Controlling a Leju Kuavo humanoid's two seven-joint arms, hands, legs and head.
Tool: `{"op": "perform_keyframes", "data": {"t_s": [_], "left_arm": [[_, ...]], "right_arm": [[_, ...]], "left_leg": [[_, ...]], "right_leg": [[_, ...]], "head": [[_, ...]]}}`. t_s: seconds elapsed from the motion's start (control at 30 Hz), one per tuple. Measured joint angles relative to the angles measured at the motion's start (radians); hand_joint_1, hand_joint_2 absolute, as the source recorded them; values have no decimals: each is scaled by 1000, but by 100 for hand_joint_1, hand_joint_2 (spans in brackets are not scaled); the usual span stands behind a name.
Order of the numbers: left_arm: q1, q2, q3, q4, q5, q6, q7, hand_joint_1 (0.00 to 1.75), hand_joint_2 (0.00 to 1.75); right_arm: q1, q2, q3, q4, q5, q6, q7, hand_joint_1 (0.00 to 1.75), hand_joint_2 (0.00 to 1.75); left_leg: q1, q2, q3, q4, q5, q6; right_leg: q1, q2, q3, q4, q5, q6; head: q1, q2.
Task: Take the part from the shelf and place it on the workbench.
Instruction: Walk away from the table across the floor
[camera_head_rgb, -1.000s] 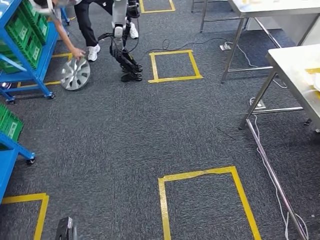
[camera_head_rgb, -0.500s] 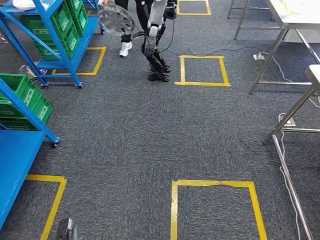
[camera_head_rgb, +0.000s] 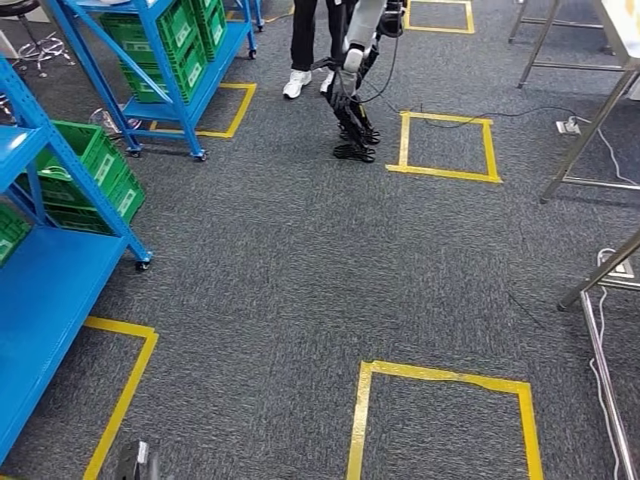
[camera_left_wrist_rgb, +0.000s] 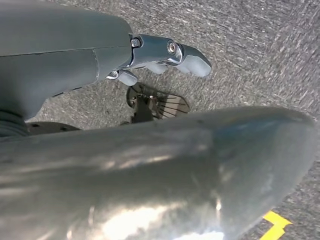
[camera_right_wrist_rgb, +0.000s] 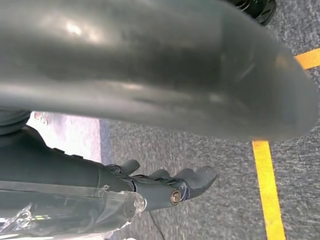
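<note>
Two blue shelves stand to my left in the head view. The near shelf (camera_head_rgb: 45, 290) has a bare blue lower deck and green bins (camera_head_rgb: 90, 165) on it. The far shelf (camera_head_rgb: 177, 115) carries more green bins (camera_head_rgb: 185, 40). Steel workbench legs (camera_head_rgb: 596, 110) show at the right edge. In the left wrist view my left hand (camera_left_wrist_rgb: 166, 52) hangs over the grey carpet with its fingers stretched out and nothing in it. My right hand (camera_right_wrist_rgb: 177, 185) hangs the same way in the right wrist view, fingers straight and apart, holding nothing.
Another robot (camera_head_rgb: 355, 90) and a person's legs (camera_head_rgb: 306, 40) stand at the far middle. Yellow tape squares (camera_head_rgb: 445, 376) mark the dark carpet ahead and further off (camera_head_rgb: 445, 172). A second bench frame (camera_head_rgb: 604, 280) and cables lie at the right.
The camera has turned left, so the whole scene has slid right and the shelves have come nearer. The person's silver wheel cover has left the picture at the top.
</note>
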Motion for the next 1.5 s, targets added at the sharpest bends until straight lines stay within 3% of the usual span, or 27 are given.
{"op": "perform_keyframes", "data": {"t_s": [0.07, 0.13, 0.17, 0.23, 0.3, 0.33, 0.37, 0.43, 0.47, 0.53, 0.6, 0.67, 0.73, 0.77, 0.83, 0.9, 0.97, 1.03, 1.1, 1.13, 1.2, 1.27, 1.3, 1.33, 1.4, 1.43, 1.5], "left_arm": [[2, 0, 0, 0, 0, 0, 0, 0, 0], [6, 0, 0, -1, 0, 1, 0, 0, 0], [6, 0, 0, -1, 0, 1, 0, 0, 0], [4, -2, 0, -1, 0, 1, 0, 0, 0], [4, -3, 0, -1, 0, 2, 1, 0, 0], [5, -3, 0, -1, 0, 3, 3, 0, 0], [6, -4, 0, -1, 1, 3, 5, 0, 0], [5, -6, 0, -2, 4, 3, 8, 0, 0], [4, -7, 0, -3, 6, 2, 9, 0, 0], [4, -7, 0, -6, 8, 1, 11, 0, 0], [8, -8, 0, -7, 9, -2, 12, 0, 0], [10, -8, 0, -8, 9, -4, 12, 0, 0], [6, -8, 0, -8, 9, -4, 12, 0, 0], [5, -8, 0, -8, 9, -4, 12, 0, 0], [8, -9, 0, -8, 9, -5, 13, 0, 0], [10, -8, -1, -8, 9, -5, 13, 0, 0], [7, -8, -1, -8, 10, -8, 13, 0, 0], [4, -8, -1, -8, 14, -20, 12, 0, 0], [7, -7, -1, -8, 18, -33, 12, 0, 0], [10, -6, -1, -8, 19, -37, 12, 0, 0], [12, -7, -2, -8, 19, -41, 12, 0, 0], [11, -7, -3, -8, 12, -41, 12, 0, 0], [11, -7, -5, -8, 7, -39, 12, 0, 0], [12, -7, -8, -8, 1, -37, 12, 0, 0], [15, -7, -14, -8, -8, -31, 12, 0, 0], [15, -7, -18, -8, -10, -28, 12, 0, 0], [14, -7, -23, -8, -12, -23, 12, 0, 0]], "right_arm": [[-2, 0, 0, 0, 0, -1, 1, 0, 0], [-5, 0, 1, 0, 0, -1, 1, 0, 0], [-5, 0, 1, 0, 0, -1, 1, 0, 0], [-3, 0, 1, 1, 0, -1, 1, 0, 0], [0, 0, 1, 1, 1, -1, 2, 0, 0], [1, 0, 1, 1, 2, -1, 2, 0, 0], [2, 0, 1, 1, 2, -1, 3, 0, 0], [2, -1, 1, 2, 4, -1, 3, 0, 0], [2, -1, 1, 3, 4, -1, 3, 0, 0], [1, -2, 1, 4, 5, -1, 4, 0, 0], [-1, -2, 1, 5, 6, -1, 4, 0, 0], [-1, -3, 1, 5, 7, 0, 4, 0, 0], [1, -4, 2, 5, 7, 1, 4, 0, 0], [3, -4, 1, 5, 8, 1, 4, 0, 0], [4, -5, 1, 5, 8, 1, 4, 0, 0], [3, -5, 2, 5, 8, 1, 4, 0, 0], [2, -5, 2, 6, 9, 2, 3, 0, 0], [3, -5, 2, 6, 10, 5, 2, 0, 0], [1, -5, 3, 6, 11, 7, 1, 0, 0], [0, -5, 5, 6, 12, 8, 1, 0, 0], [-1, -5, 8, 6, 12, 9, 1, 0, 0], [1, -6, 9, 6, 12, 9, 1, 0, 0], [3, -6, 9, 6, 12, 8, 1, 0, 0], [4, -6, 9, 6, 12, 8, 1, 0, 0], [5, -6, 9, 6, 12, 8, 1, 0, 0], [4, -6, 9, 6, 12, 8, 1, 0, 0], [4, -6, 9, 7, 12, 8, 0, 0, 0]], "left_leg": [[-2, -10, 0, -9, -2, 12], [1, -25, 1, -13, 2, 24], [3, -34, 1, -15, 5, 29], [5, -51, 1, -16, 6, 36], [4, -70, 1, -15, 6, 37], [5, -81, 2, -15, 6, 37], [5, -91, 3, -15, 6, 36], [5, -112, 4, -12, 6, 30], [4, -122, 1, -9, 6, 25], [4, -138, -6, -6, 9, 13], [9, -143, -12, -6, 11, 2], [9, -113, -31, 33, -18, -7], [8, -76, -85, 148, -83, -12], [8, -69, -115, 212, -110, -14], [8, -65, -140, 267, -116, -15], [8, -55, -96, 188, -61, -12], [4, -20, -28, 63, -14, -7], [0, -1, -1, 3, -6, 2], [0, -16, -2, -3, -7, 13], [1, -23, -1, -5, -5, 18], [6, -38, 0, -8, -2, 29], [6, -55, 0, -8, -1, 34], [6, -64, 0, -8, -1, 35], [6, -74, 0, -7, -1, 35], [8, -95, 3, -7, -1, 33], [9, -105, 4, -6, -1, 29], [9, -124, 0, -1, -2, 18]], "right_leg": [[1, -14, 2, -1, -2, 10], [-3, 7, -5, 20, -19, 21], [-5, 26, -22, 57, -41, 27], [-8, 61, -82, 185, -104, 34], [-8, 68, -134, 286, -134, 37], [-9, 70, -137, 286, -121, 37], [-11, 73, -119, 245, -90, 37], [-18, 104, -55, 108, -23, 37], [-21, 122, -29, 55, -6, 36], [-22, 139, -9, 12, 0, 27], [-19, 125, -9, 9, 3, 13], [-19, 107, -8, 4, 8, 0], [-16, 83, -9, 3, 8, -8], [-14, 71, -9, 3, 7, -10], [-12, 49, -10, 3, 6, -12], [-12, 32, -7, 3, 5, -10], [-8, 17, -5, 5, 1, -4], [-2, 2, -4, 7, -2, 6], [-2, -9, -3, 6, -5, 16], [-4, -1, -5, 14, -13, 21], [-7, 34, -35, 86, -57, 32], [-8, 62, -97, 219, -117, 36], [-9, 66, -123, 270, -133, 38], [-9, 67, -136, 290, -130, 38], [-13, 73, -106, 219, -74, 39], [-17, 87, -74, 149, -39, 40], [-24, 121, -21, 40, -4, 38]], "head": [[2, 0], [5, 0], [7, 0], [11, 0], [12, 0], [12, 0], [12, 0], [13, 0], [13, 0], [12, 0], [12, 0], [8, 0], [3, 0], [2, 0], [2, 0], [2, 0], [2, 0], [2, 0], [3, 0], [4, 0], [8, 0], [12, 0], [12, 0], [12, 0], [12, 0], [13, 0], [13, 0]]}}
